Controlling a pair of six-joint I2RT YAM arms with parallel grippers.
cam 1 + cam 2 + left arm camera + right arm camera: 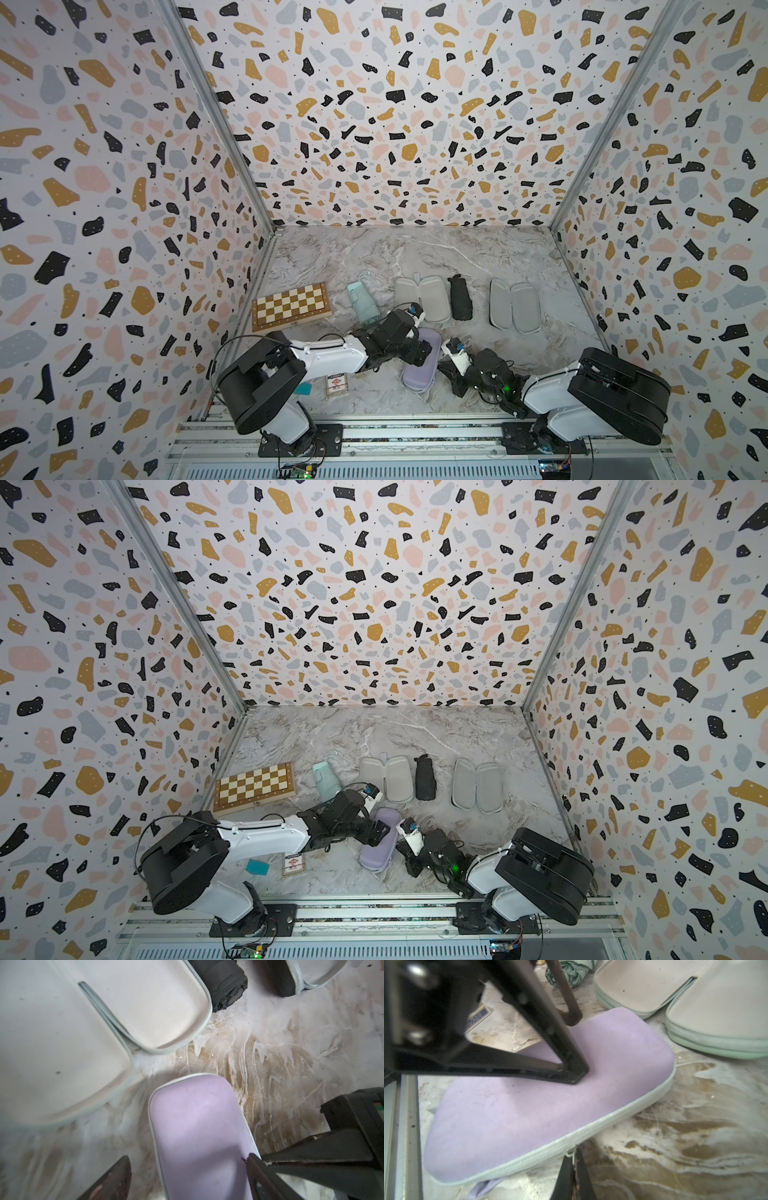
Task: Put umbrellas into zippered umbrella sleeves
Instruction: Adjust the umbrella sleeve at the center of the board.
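Marble table (478, 257) inside terrazzo-papered walls. Clamped shut, right jaws on the zip pull (570, 1152) at the edge of the lilac sleeve (546, 1109), probably to run the zip round. Spread wide, left jaws over that sleeve, gripping nothing, fingertips still moving above it, likely to pin it against the tug. No lilac umbrella in sight; presumably inside. Beyond the lilac sleeve: mint umbrella (362, 302), mint sleeve (422, 297) lying open, black umbrella (460, 297), black sleeve (515, 307) lying open, none yet packed.

Left claw (419, 353) sits over closed lilac sleeve (417, 376); right claw (445, 369) just beside, at sleeve's edge.
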